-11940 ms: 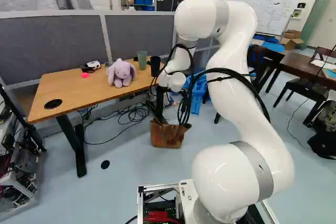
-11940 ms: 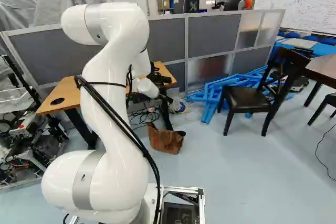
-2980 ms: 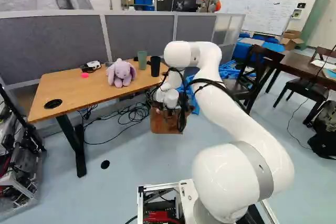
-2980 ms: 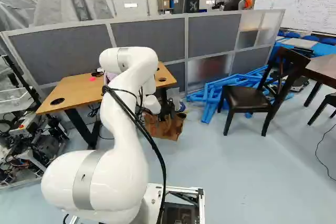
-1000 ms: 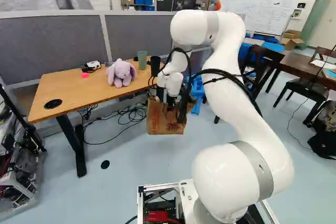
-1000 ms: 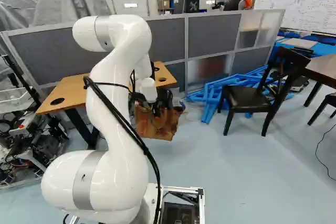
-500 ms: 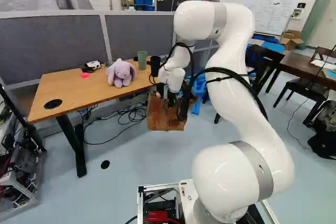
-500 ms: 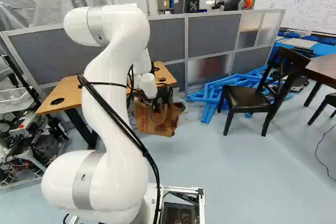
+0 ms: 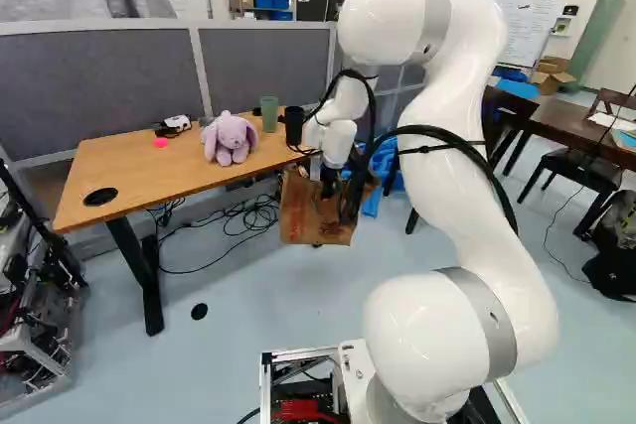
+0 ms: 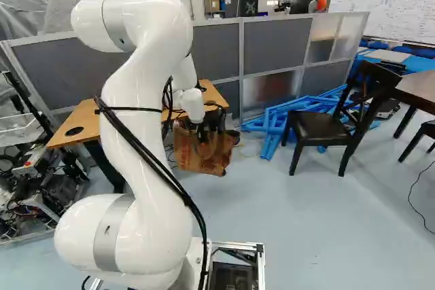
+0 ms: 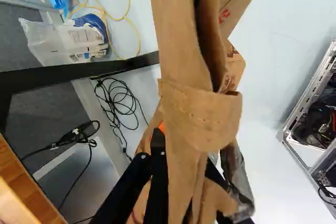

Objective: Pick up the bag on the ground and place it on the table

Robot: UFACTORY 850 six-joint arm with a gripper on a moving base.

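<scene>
By the table (image 9: 139,171), downturned hand (image 9: 329,182), bag (image 9: 310,220) seemingly gripped

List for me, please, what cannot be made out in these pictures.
Inside of the bag: wrist view, hidden by its own folds.
Pads of the gripper, where they meet it: wrist view, mostly behind the bag.
Plush toy: right base view, behind the arm.
Dark table: base views, cut off at right.

Bag (image 9: 303,220) brown, red marks; tabletop (image 9: 149,171) orange-brown; plush toy (image 9: 230,136) lilac; floor (image 9: 248,295) pale blue.
</scene>
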